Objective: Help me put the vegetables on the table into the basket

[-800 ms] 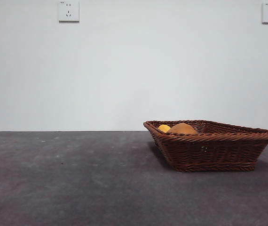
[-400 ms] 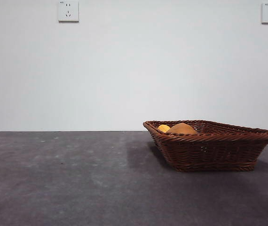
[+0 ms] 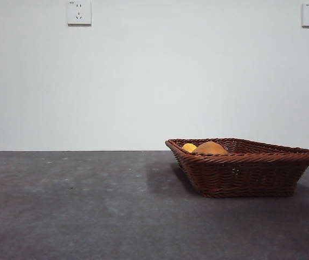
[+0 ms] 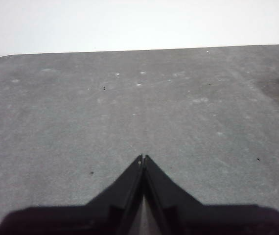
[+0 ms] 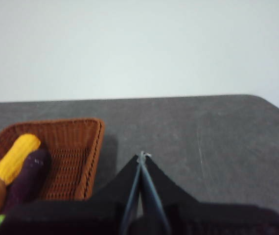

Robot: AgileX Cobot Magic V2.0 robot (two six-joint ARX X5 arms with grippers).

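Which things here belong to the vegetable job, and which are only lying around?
Job: basket; inside it, corn, eggplant, potato, green vegetable; table; left gripper and right gripper, both shut, empty.

Only there: two wall sockets, white wall.

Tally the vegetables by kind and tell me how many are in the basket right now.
Corn: 1
Eggplant: 1
Potato: 1
Green vegetable: 1
Total: at least 4, all inside the basket; none shows on the table.
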